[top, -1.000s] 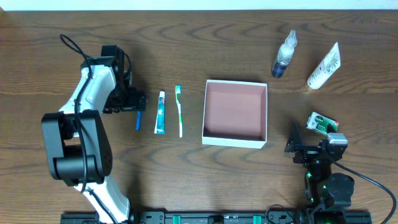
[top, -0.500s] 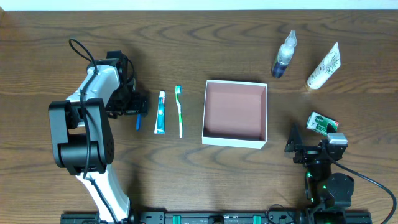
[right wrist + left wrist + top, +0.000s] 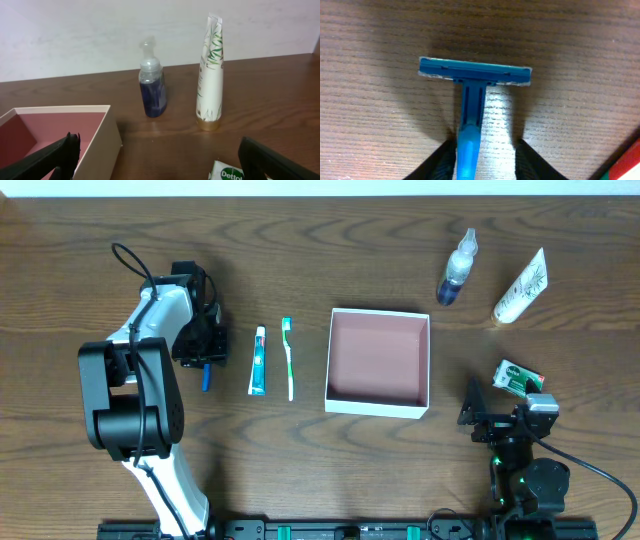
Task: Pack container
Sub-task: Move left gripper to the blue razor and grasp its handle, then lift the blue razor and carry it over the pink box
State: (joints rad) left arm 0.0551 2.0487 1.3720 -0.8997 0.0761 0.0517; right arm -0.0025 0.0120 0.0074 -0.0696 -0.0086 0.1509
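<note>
One dark wood-grain table (image 3: pixel 100 240) meets a pale wall (image 3: pixel 75 30). The container (image 3: pixel 375 407) sits mid-table, lidless. The left tool (image 3: pixel 485 146) straddles the razor (image 3: pixel 474 75) handle, with a gap on one side. The right tool (image 3: pixel 160 165) stands wide apart near the container.

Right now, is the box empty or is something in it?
Empty. Overhead, the container shows only its bare pinkish-brown floor between white walls.
</note>
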